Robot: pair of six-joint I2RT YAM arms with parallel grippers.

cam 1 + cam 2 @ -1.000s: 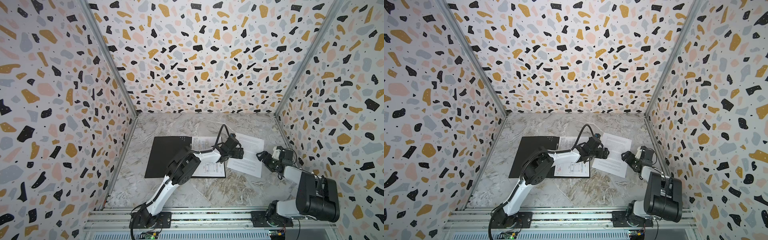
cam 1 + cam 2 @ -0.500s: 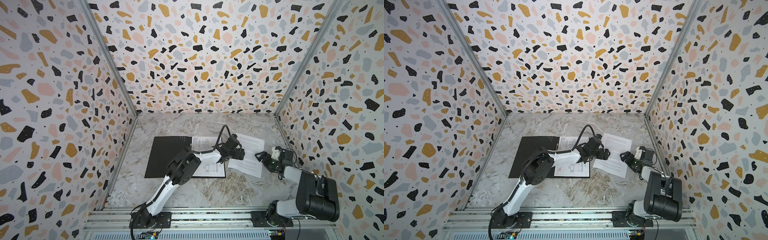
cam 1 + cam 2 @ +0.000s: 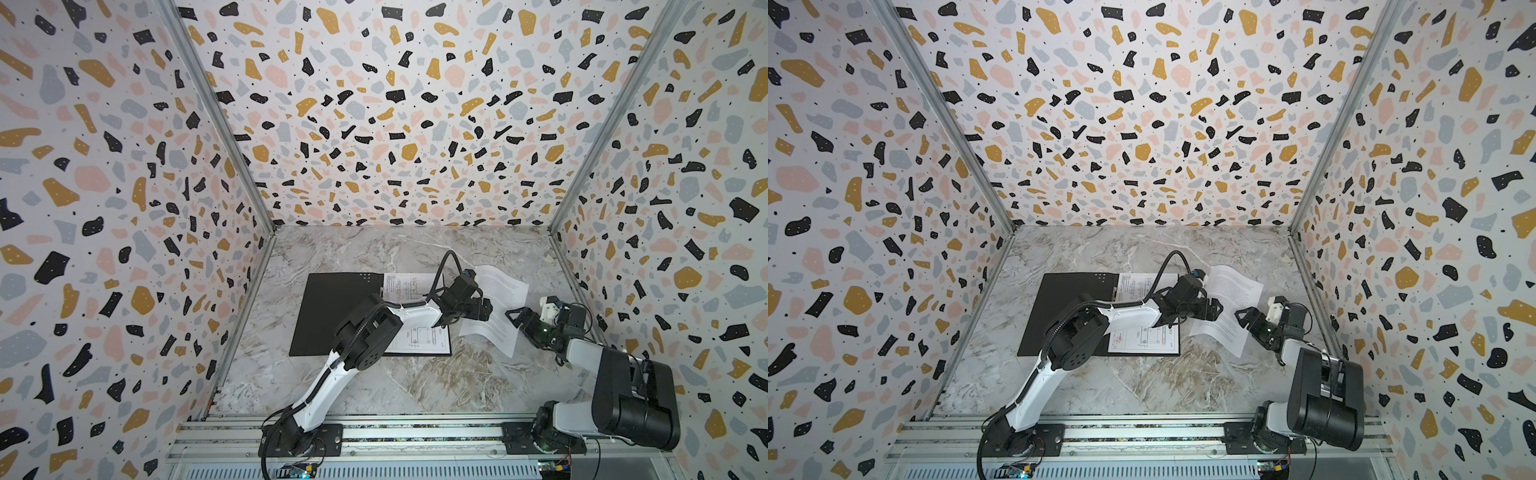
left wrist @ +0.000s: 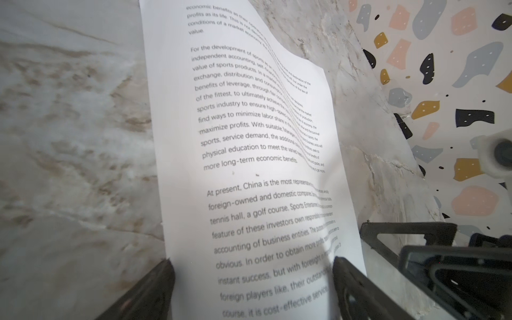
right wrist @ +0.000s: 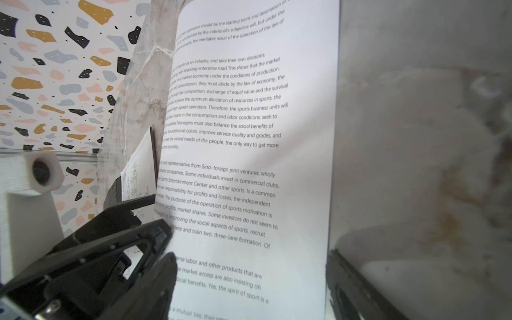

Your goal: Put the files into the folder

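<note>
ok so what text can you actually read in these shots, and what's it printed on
White printed-text paper sheet, left wrist view: "At present, China is the most"
Same sheet, right wrist view: "the only way to get more."
White line-drawing sheet on the open black folder: labels too small to read.

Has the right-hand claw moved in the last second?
Yes, slightly: the right gripper has edged left in both top views, toward the black folder.
</note>
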